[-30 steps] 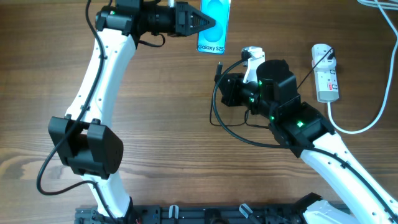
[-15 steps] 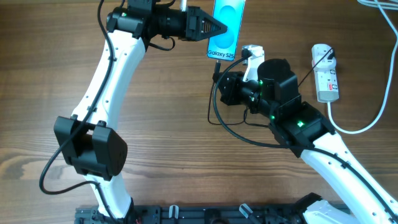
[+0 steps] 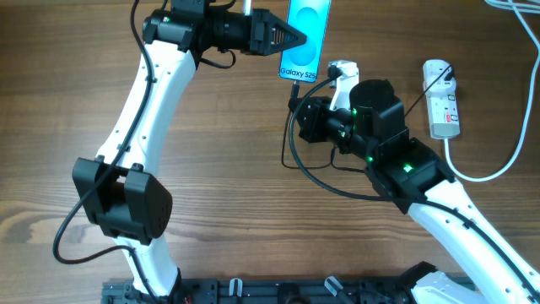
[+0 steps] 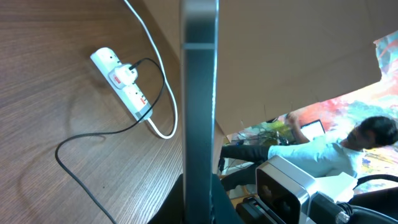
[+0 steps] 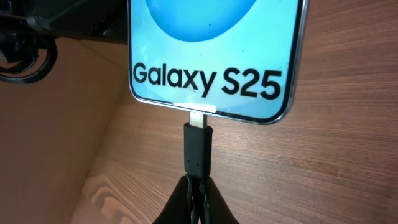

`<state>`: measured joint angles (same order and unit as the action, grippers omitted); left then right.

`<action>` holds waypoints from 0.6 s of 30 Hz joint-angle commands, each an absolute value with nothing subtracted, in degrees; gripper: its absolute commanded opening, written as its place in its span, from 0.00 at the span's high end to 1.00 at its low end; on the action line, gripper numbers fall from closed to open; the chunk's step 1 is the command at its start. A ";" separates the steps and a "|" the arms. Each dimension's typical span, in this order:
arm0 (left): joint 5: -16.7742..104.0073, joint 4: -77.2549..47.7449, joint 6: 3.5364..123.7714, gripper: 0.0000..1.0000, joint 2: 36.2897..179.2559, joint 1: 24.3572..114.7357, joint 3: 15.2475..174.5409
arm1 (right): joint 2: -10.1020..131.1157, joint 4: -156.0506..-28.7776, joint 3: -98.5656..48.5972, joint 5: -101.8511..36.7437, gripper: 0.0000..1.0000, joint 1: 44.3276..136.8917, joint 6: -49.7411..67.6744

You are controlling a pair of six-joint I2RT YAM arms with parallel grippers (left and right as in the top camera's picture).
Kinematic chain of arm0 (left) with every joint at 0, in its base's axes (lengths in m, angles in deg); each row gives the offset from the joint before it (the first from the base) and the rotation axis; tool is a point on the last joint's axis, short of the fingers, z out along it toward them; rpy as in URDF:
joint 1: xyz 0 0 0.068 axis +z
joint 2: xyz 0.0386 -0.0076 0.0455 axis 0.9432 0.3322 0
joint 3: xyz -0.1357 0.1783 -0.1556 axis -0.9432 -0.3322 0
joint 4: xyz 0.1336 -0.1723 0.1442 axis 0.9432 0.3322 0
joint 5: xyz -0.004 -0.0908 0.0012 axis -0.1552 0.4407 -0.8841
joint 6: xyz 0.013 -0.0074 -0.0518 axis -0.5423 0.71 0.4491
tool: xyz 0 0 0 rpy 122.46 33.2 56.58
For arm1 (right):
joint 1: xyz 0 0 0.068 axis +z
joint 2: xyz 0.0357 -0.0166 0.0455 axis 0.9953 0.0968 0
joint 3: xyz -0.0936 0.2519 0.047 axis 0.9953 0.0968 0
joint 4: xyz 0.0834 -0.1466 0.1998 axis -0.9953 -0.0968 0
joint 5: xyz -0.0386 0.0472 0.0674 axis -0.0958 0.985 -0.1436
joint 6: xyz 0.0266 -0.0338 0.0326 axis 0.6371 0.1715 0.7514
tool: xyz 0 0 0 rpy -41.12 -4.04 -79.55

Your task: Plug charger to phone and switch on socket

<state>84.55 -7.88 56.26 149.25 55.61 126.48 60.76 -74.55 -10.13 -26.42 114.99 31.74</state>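
Observation:
My left gripper (image 3: 285, 38) is shut on the phone (image 3: 305, 38), a slim turquoise smartphone reading "Galaxy S25", held above the table at the top middle. In the left wrist view the phone (image 4: 199, 93) shows edge-on between the jaws (image 4: 199, 199). My right gripper (image 5: 198, 193) is shut on the charger's small black plug tip (image 5: 198, 149). Its metal end touches the phone's (image 5: 214, 43) bottom edge. The thin black charger cable (image 3: 295, 160) loops under my right arm (image 3: 297, 89). The white socket (image 3: 442, 97) lies at the right with a white plug in it.
The socket's thick white lead (image 3: 498, 165) curves along the table's right side. The socket also shows in the left wrist view (image 4: 124, 87) with the cable (image 4: 81, 168) trailing over the wood. A person sits beyond the table (image 4: 336, 149).
My left arm carried the phone to the right and down, from clear of the plug tip until its bottom edge met the tip. My right arm stayed still.

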 commanded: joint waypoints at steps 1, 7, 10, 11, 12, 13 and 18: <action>87.37 -8.06 54.62 0.96 146.80 55.85 126.76 | 60.02 -74.02 -11.99 -25.50 0.95 114.73 32.13; 87.37 -8.06 54.83 0.96 146.80 55.85 126.76 | 60.02 -74.02 -11.99 -25.50 0.95 114.73 32.13; 87.37 -8.03 54.81 0.96 146.80 55.85 126.76 | 60.02 -74.00 -11.99 -25.53 0.95 114.73 32.16; 87.37 -8.03 54.81 0.96 146.80 55.85 126.76 | 60.02 -73.98 -11.99 -25.55 0.95 114.73 32.11; 87.37 -8.03 54.79 0.96 146.80 55.85 126.76 | 60.02 -73.93 -12.01 -25.68 0.95 114.73 32.11; 87.35 -8.03 54.79 0.96 146.80 55.85 126.76 | 60.02 -73.96 -12.01 -25.75 0.95 114.73 32.05; 87.37 -8.03 54.81 0.96 146.80 55.85 126.76 | 60.02 -74.02 -12.01 -25.96 0.95 114.73 31.04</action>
